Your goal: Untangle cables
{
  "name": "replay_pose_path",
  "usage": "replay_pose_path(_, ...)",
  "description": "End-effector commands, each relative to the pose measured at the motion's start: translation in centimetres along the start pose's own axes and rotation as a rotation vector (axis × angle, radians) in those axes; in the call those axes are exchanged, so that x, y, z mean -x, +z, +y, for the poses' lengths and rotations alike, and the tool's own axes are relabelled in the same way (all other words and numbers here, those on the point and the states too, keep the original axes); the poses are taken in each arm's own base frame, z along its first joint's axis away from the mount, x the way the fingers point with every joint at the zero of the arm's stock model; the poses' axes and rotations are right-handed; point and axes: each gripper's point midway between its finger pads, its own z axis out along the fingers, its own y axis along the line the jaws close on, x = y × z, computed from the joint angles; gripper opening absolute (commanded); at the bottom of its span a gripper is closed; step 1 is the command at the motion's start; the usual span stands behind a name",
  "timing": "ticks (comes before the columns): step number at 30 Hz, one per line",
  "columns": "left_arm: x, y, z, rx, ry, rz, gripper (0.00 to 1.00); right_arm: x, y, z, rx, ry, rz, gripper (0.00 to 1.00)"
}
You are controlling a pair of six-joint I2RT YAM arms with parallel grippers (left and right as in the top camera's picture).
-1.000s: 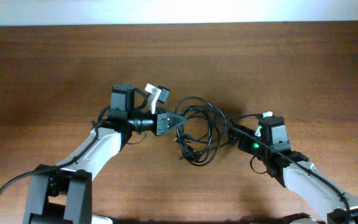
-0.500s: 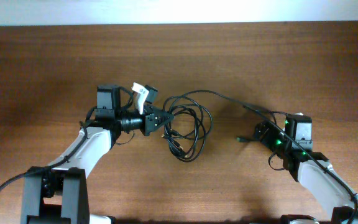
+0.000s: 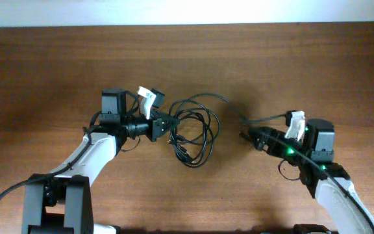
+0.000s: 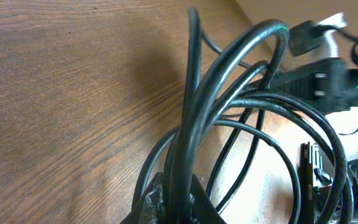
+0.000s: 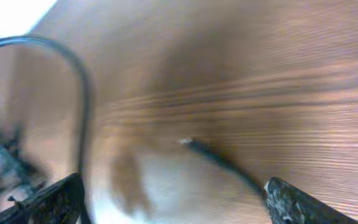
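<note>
Table: we work on a brown wood-grain table [image 3: 57,58], and everything that matters sits near its middle.
Bundle: the tangled bundle of thin black cables [image 3: 197,133] hangs from our left hand above the table, between our two arms. It has moved a little to the left since a second ago. Its loops are still crossed over one another.
Outer strand: half a second ago the long black outer strand [image 3: 210,97] was drawn out tight toward the right. Now it has sprung back into a slack arc above the bundle, with its end free.
Left hand: our left hand [image 3: 165,125] has its fingers together, clamped on the bundle's left edge. It is in the same spot as half a second ago, and the left wrist view shows the cords fanning out from the grip.
Right hand: our right hand [image 3: 249,138] has its fingers [image 5: 48,199] apart and holds nothing. It has swung back leftward and is now near the bundle but apart from it.
Cable piece: a short thin black cable piece [image 3: 261,119] lies just beside the right hand. We cannot tell whether it still joins the bundle.
Meaning: we judge that the pull lost its strand and loosened little, so a fresh grasp looks necessary.
</note>
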Motion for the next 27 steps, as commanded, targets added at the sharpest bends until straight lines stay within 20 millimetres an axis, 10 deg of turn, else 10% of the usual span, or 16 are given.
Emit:
replay_pose_path(1, 0.2, -0.1, -1.3, -0.082, 0.007, -0.013, 0.00, -1.3, -0.9, 2.6, 0.138, -0.063, 0.051, 0.92)
replay_pose_path(16, 0.7, 1.1, -5.8, -0.277, 0.106, -0.016, 0.04, -4.0, 0.4, 9.3, 0.321, -0.260, 0.116, 0.94)
replay_pose_path(27, 0.7, 1.3, -6.1, -0.289, 0.113, -0.013, 0.00, -5.1, 2.5, 9.6, 0.232, -0.254, 0.115, 0.99)
